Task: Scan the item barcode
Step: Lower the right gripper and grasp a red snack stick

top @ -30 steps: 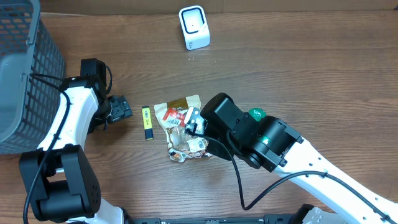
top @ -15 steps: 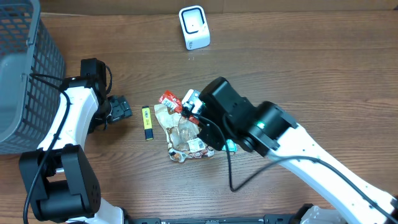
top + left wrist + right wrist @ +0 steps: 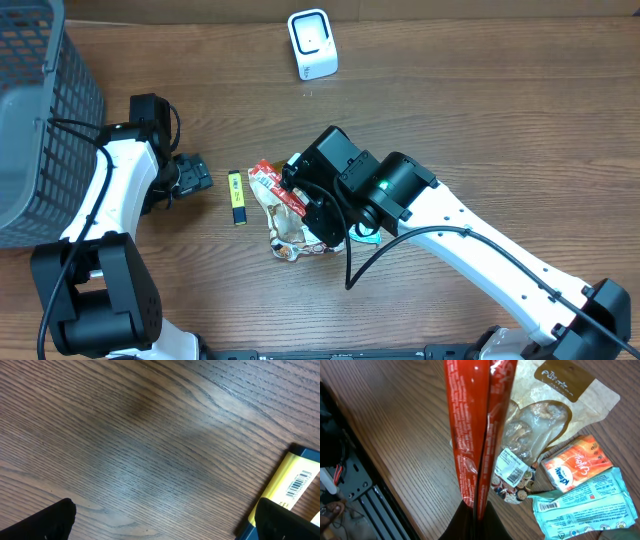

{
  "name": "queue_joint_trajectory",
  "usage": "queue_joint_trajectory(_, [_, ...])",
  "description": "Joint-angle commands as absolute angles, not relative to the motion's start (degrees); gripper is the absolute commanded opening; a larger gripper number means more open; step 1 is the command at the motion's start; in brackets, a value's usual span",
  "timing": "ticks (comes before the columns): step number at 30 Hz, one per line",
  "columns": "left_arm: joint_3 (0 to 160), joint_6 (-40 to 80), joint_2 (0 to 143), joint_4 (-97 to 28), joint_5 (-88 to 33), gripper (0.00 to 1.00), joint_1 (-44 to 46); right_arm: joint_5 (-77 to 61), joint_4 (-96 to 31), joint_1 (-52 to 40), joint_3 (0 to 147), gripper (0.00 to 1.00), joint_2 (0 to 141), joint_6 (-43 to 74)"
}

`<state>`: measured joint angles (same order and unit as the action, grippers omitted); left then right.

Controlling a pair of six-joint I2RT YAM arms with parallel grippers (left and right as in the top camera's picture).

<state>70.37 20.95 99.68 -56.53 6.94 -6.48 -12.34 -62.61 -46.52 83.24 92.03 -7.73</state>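
The right end effector (image 3: 476, 516) is clenched on one end of a red packet (image 3: 476, 435), its jaws pinching the glossy, creased wrapper so that the packet runs straight away from the wrist camera. From overhead the red packet (image 3: 271, 185) sits at the upper left edge of a small pile of goods near the middle of the wooden counter (image 3: 500, 120), well apart from the white barcode scanner (image 3: 312, 43) at the far edge. Beneath and beside the packet lie a tan pouch (image 3: 560, 400) with a clear window, a small rectangular label with a barcode (image 3: 512, 471), an orange sachet (image 3: 577, 462) and a pale teal packet (image 3: 585, 502) whose printed barcode faces up. The left end effector (image 3: 192, 174) is released, its jaws spread wide over bare wood, touching nothing. Just beside it, between it and the pile, a slim yellow package (image 3: 236, 196) lies flat; the left wrist view catches its corner and a barcode by the right fingertip. A grey mesh basket (image 3: 50, 90) stands at the counter's left edge.
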Motion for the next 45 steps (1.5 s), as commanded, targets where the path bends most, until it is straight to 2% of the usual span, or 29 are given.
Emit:
queue_joint_trajectory(1, [70.17,20.32,99.96,-56.47,7.49,1.00,-6.35,-13.39,-61.89,-46.37,82.04,0.04,93.06,-7.27])
queue_joint_trajectory(3, [70.17,20.32,99.96,-56.49,7.49,1.00,-6.35,-13.34,-61.73,-46.37,80.88,0.10,93.69,-7.29])
queue_joint_trajectory(11, [70.17,20.32,99.96,-56.49,7.49,1.00,-6.35,-12.51,-59.83,-46.41,78.94,0.12,102.59,-7.49])
queue_joint_trajectory(16, [70.17,20.32,99.96,-56.49,7.49,1.00,-6.35,-12.51,-58.06,-46.44,78.91,0.22,107.13,-7.49])
queue_joint_trajectory(19, [70.17,20.32,99.96,-56.49,7.49,1.00,-6.35,-12.51,-56.75,-46.44,78.91,0.38,107.46,-7.49])
queue_joint_trajectory(21, [70.17,20.32,99.96,-56.49,7.49,1.00,-6.35,-12.47,-56.40,-46.41,78.91,0.46,107.46,-7.49])
queue_joint_trajectory(30, [70.17,20.32,99.96,-56.49,7.49,1.00,-6.35,-11.16,-58.08,-43.00,81.14,0.50,107.37,-8.86])
queue_joint_trajectory(36, [70.17,20.32,99.96,-56.49,7.49,1.00,-6.35,-19.73,-59.99,-39.40,81.06,0.52,107.39,-15.59])
queue_joint_trajectory(45, [70.17,20.32,99.96,-56.49,7.49,1.00,-6.35,-21.93,-60.07,-38.06,80.90,0.52,107.44,-16.80])
